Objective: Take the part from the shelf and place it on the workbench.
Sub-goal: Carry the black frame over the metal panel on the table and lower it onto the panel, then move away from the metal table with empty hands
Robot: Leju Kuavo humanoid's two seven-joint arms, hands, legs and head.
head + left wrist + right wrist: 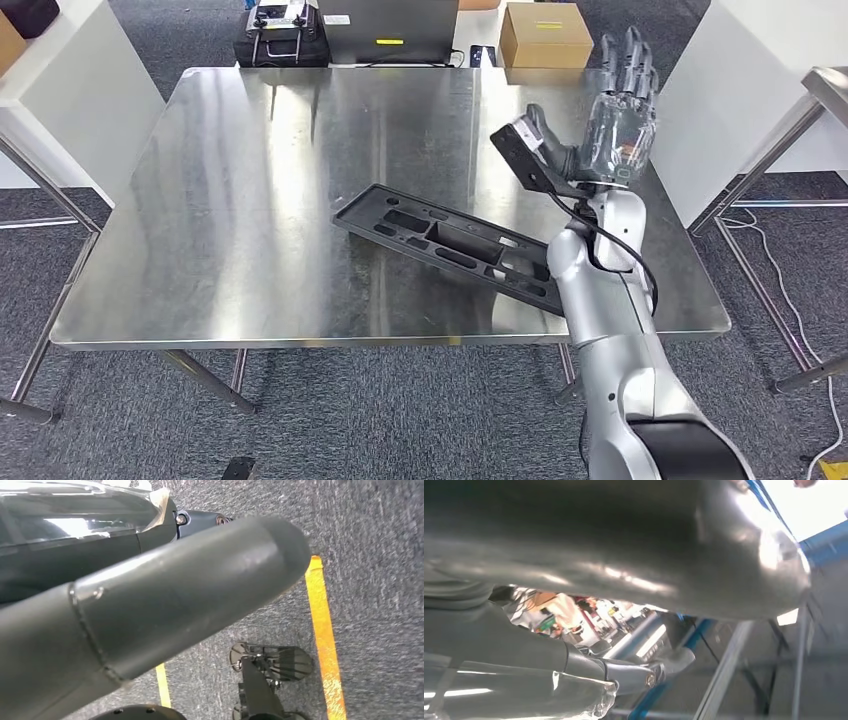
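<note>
One steel desk [250, 200] carries the black part [440, 245], which lies flat on the desk's near-right area, partly behind the right arm. Cardboard box [545, 35] sits past the desk's far edge. Right hand [620, 120] is raised above the desk's right side, fingers spread wide, holding nothing. Left hand [150, 605]: state can't tell, seen over carpet w/ yellow line [322, 630].

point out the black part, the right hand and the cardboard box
black part [440, 240], head view, on its middle compartment
right hand [620, 125], head view, on the middle of the raised hand
cardboard box [546, 35], head view, on its top face
</note>
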